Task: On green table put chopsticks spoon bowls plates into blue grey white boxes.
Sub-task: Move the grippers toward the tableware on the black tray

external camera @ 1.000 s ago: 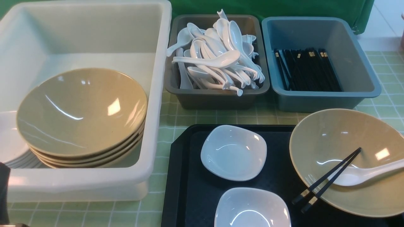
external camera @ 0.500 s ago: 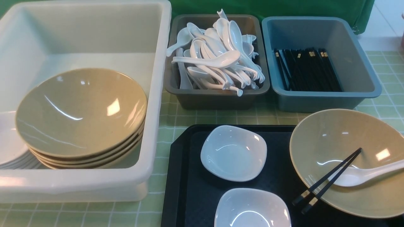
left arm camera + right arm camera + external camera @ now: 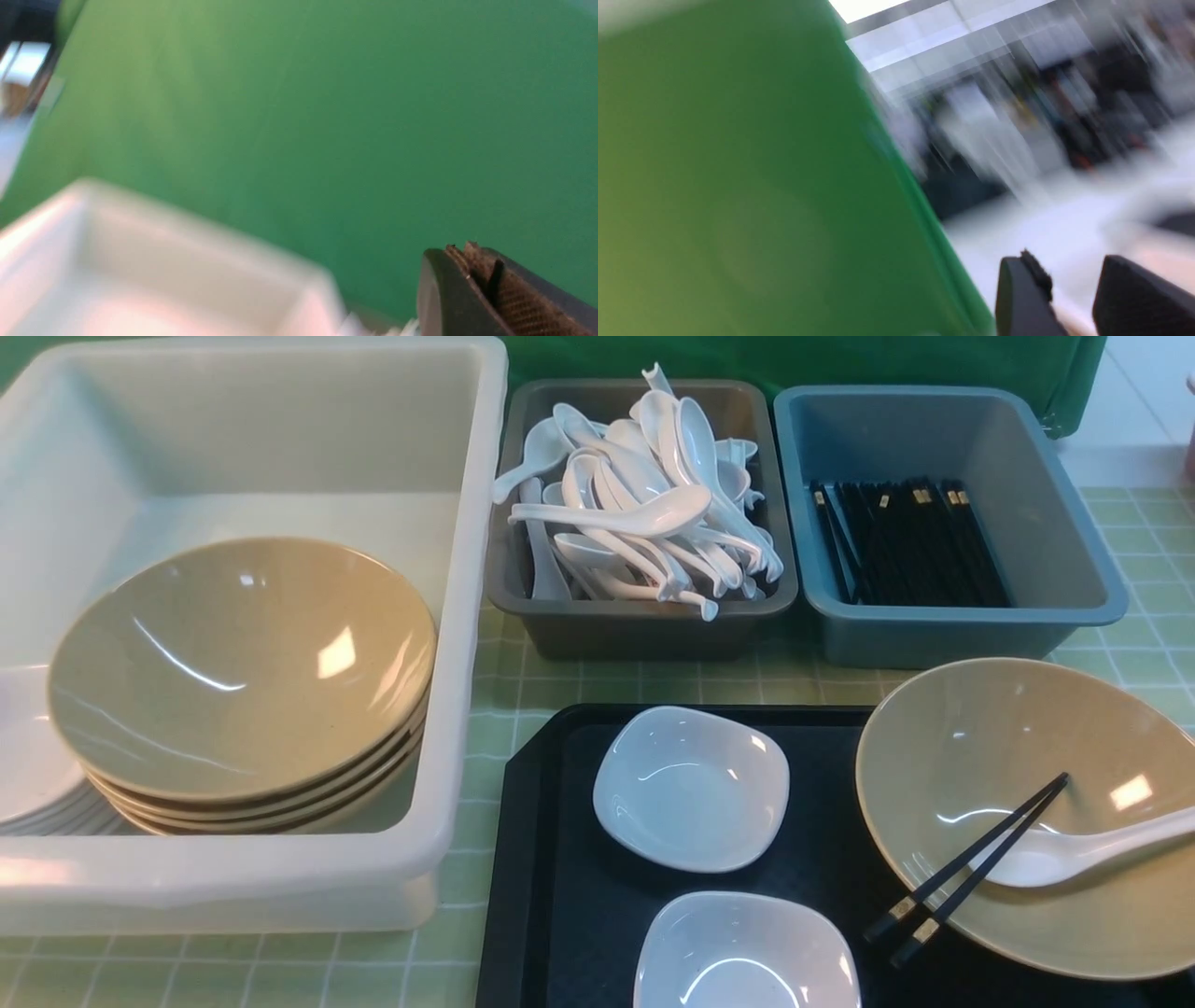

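Note:
On the black tray [image 3: 551, 859] stand two small white plates [image 3: 691, 789] [image 3: 744, 954] and a tan bowl [image 3: 1008, 747]. In that bowl lie a pair of black chopsticks [image 3: 966, 863] and a white spoon [image 3: 1064, 854]. The big white box [image 3: 280, 429] holds stacked tan bowls [image 3: 243, 672] and white plates [image 3: 28, 775]. The dark grey box [image 3: 644, 630] is full of spoons, the blue-grey box [image 3: 934, 635] holds chopsticks. Neither arm shows in the front view. My left gripper [image 3: 460, 252] is shut and empty, up against a green backdrop. My right gripper [image 3: 1069, 266] stands open with nothing between its fingers.
The pale green table [image 3: 523, 691] shows between the boxes and the tray. A green backdrop [image 3: 794, 359] stands behind the boxes. Both wrist views are blurred; the left one catches a corner of the white box [image 3: 140, 261].
A dark piece of the left arm at the front view's lower left edge has left the picture. Nothing on the table has moved.

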You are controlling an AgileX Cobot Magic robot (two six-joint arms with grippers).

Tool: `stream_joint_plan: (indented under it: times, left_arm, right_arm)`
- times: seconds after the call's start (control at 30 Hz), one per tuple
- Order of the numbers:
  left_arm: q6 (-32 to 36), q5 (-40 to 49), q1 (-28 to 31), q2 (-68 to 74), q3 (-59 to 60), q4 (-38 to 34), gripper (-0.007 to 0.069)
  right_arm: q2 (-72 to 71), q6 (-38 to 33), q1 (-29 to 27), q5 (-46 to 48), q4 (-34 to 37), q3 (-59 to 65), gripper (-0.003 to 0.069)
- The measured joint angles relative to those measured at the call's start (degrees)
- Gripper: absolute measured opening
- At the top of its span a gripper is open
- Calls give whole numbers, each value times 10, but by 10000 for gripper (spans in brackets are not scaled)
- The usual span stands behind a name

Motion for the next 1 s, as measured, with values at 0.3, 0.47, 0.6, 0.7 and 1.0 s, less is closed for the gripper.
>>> stream_joint_plan:
  times: [0.3,0.47,0.6,0.7,1.0]
  left_arm:
    - [18,72,-4,22,62,-12,-1]
    - [119,109,-52,27,104,-137,-1]
    - [254,142,-105,56,104,-263,-1]
    - [401,162,-152,91,104,-370,-1]
    - [789,249,-207,114,85,-461,-1]
  right_arm:
    - [136,-219,88,101,6,42,236]
    - [206,-405,195,203,46,43,236]
    - [288,-538,270,301,85,-1,236]
    - [369,-657,312,347,98,-42,236]
    - [462,-952,342,341,101,-54,272]
